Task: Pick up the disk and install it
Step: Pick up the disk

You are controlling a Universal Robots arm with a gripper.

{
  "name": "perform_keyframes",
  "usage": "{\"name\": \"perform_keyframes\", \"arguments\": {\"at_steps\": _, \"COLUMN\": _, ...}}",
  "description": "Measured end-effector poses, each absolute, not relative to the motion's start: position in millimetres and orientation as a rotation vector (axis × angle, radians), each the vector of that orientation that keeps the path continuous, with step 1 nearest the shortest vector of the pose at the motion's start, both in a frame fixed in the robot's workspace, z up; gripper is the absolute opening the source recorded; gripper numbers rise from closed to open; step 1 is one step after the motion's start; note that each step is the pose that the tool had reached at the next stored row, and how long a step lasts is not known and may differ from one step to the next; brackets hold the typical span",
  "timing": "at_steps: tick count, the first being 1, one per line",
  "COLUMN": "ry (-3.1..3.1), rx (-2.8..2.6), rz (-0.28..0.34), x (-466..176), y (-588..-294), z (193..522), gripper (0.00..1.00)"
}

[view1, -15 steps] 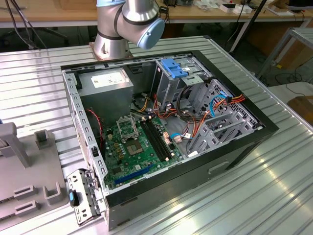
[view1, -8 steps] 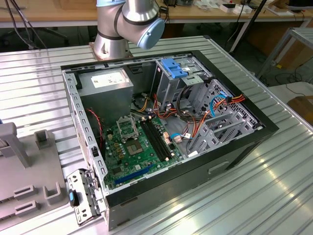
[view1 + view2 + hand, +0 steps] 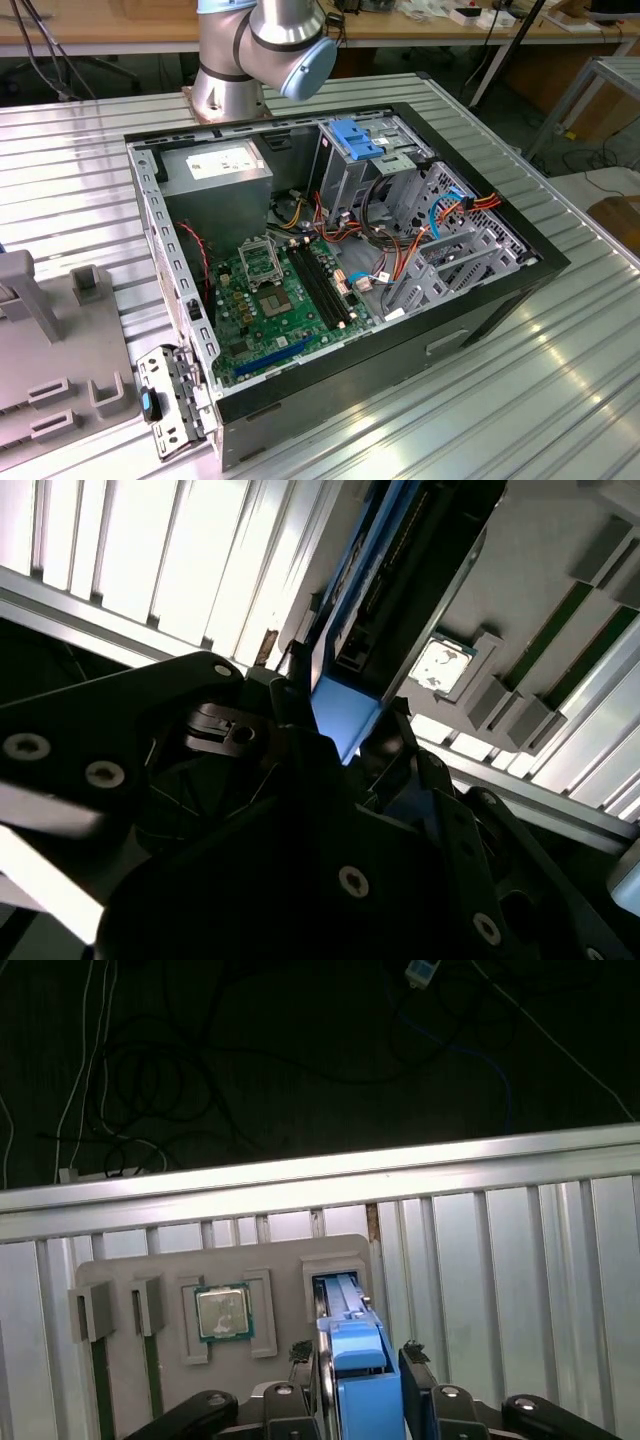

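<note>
In both wrist views my gripper [image 3: 360, 1365] [image 3: 345, 730] is shut on the disk [image 3: 355, 1360] [image 3: 345, 715]. The disk stands on edge, with one bright blue side rail facing the camera. Dark fingers [image 3: 418, 1375] press on both of its sides. Its far end reaches a narrow slot in the grey holder plate [image 3: 290, 1260]. I cannot tell whether that end is clear of the slot. In the exterior view the open computer case [image 3: 340, 250] lies on the ribbed metal table, with the arm's base [image 3: 260, 50] behind it.
A drive cage with a blue plastic top [image 3: 360, 140] and the grey power-supply box [image 3: 215, 170] sit inside the case, among orange and blue cables. The holder plate [image 3: 60, 350], at the exterior view's left, carries a processor chip [image 3: 222, 1312]. Dark floor with cables lies beyond the table edge [image 3: 320, 1180].
</note>
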State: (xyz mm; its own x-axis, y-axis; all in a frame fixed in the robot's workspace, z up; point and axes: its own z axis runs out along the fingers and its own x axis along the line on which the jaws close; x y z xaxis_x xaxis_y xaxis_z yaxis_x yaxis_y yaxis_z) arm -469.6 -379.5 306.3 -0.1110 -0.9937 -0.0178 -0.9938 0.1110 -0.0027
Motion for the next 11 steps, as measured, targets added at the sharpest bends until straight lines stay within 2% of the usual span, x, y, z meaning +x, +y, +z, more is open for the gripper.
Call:
{"name": "perform_keyframes", "arguments": {"at_steps": 2, "ry": 2.33, "rx": -2.084, "rz": 0.015, "x": -469.6, "y": -379.5, "z": 306.2, "gripper": 0.44}}
{"name": "perform_keyframes", "arguments": {"at_steps": 3, "ry": 2.33, "rx": -2.084, "rz": 0.015, "x": -469.6, "y": -379.5, "z": 306.3, "gripper": 0.38}}
{"name": "perform_keyframes", "arguments": {"at_steps": 11, "ry": 2.33, "rx": -2.084, "rz": 0.015, "x": -469.6, "y": -379.5, "z": 306.2, "gripper": 0.38}}
